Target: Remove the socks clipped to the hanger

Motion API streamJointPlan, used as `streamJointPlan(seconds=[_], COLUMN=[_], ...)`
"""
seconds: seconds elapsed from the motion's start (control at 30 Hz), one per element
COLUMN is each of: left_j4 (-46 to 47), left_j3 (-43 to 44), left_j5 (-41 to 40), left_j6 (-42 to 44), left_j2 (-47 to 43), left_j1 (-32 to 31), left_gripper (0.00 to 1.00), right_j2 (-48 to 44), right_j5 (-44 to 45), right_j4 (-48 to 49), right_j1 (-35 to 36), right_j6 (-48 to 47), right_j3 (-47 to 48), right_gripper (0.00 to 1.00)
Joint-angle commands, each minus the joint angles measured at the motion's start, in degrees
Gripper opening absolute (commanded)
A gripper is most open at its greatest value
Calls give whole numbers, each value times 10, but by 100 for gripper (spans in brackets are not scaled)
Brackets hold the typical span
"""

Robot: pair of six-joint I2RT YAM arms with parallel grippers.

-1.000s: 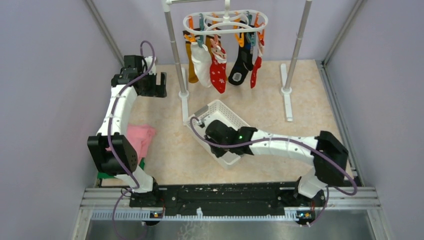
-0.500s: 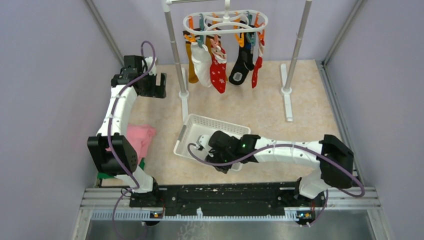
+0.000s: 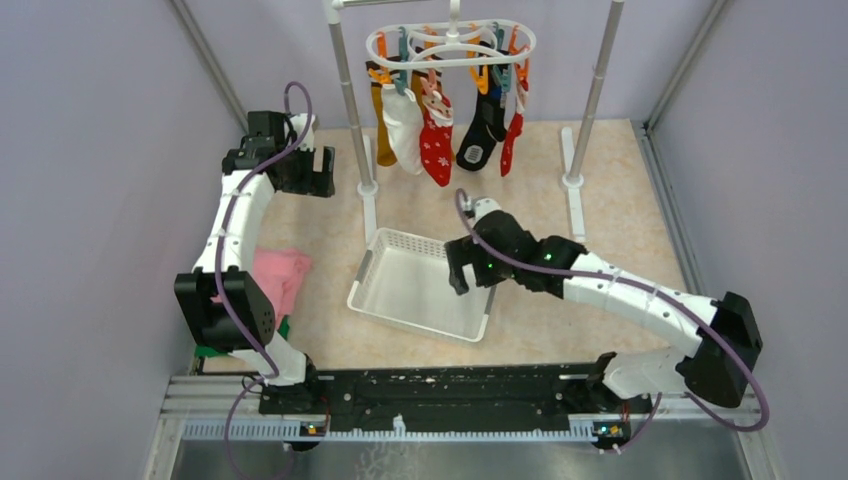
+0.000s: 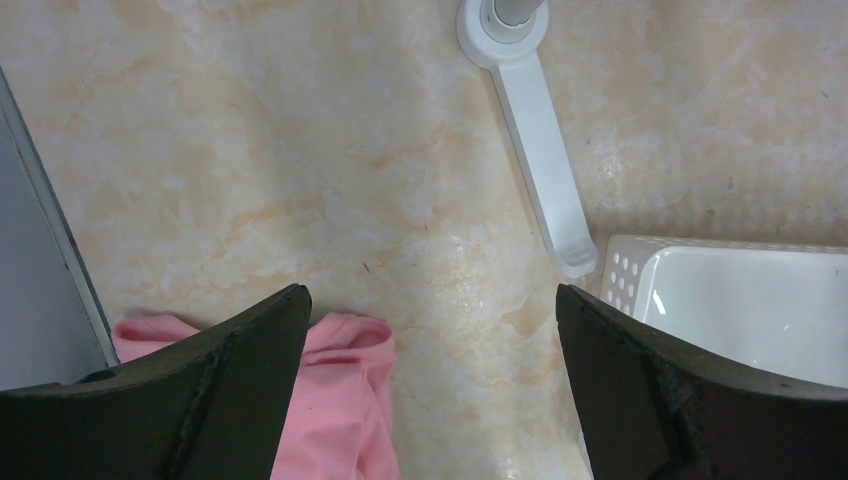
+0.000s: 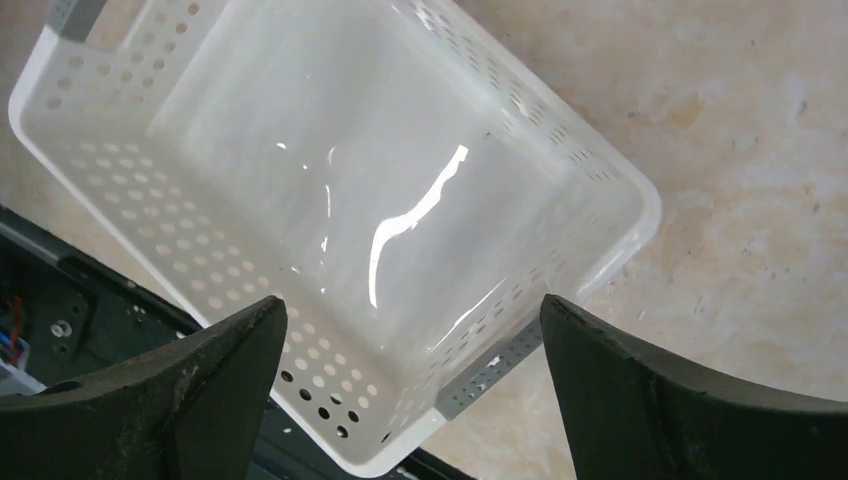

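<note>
The white oval hanger (image 3: 450,42) with orange and teal clips hangs from the rack's top bar at the back. Several socks dangle from it: mustard (image 3: 384,135), white (image 3: 405,130), red with snowflakes (image 3: 437,150), black (image 3: 483,135) and plain red (image 3: 513,140). My left gripper (image 3: 318,172) (image 4: 430,330) is open over bare floor, to the left of the rack and well below the socks. My right gripper (image 3: 470,275) (image 5: 415,340) is open above the right end of a white basket, holding nothing.
The white perforated basket (image 3: 400,242) (image 5: 620,190) (image 4: 640,270) sits flat and empty in front of the rack. The rack's poles (image 3: 350,100) (image 3: 597,90) and foot (image 4: 535,140) flank the socks. A pink cloth (image 3: 282,275) (image 4: 350,400) lies at the left, over a green cloth (image 3: 210,350).
My right gripper has opened and let go of the basket, which went from tilted to flat. That gripper then rose and moved back to the right. The left arm stayed still.
</note>
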Motion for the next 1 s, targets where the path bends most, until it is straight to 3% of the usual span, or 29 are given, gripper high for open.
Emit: streamJointPlan(seconds=[0.0,0.1,0.3,0.53,0.77,0.97], left_j4=[16,17,18,18,8,-4], left_j3=[-2,-4,-7,-1,14,33], left_j5=[4,3,11,33,120,155], left_j6=[8,11,23,21,30,33], left_j2=[-28,-31,-35,-33,-41,-50], left_j1=[3,3,3,3,2,2], left_gripper=[99,99,99,99,99,99], right_j2=[-27,-17,-61,-65,-82,-45], right_j5=[-34,-27,90,87,46,70], right_j4=[15,6,-99,-103,-15,-16], right_j1=[-30,-30,-30,-56,-152,-188], right_j6=[152,182,196,191,159,105], right_j3=[-38,-47,-28,-75,-134,-59], right_gripper=[94,88,87,82,55,49])
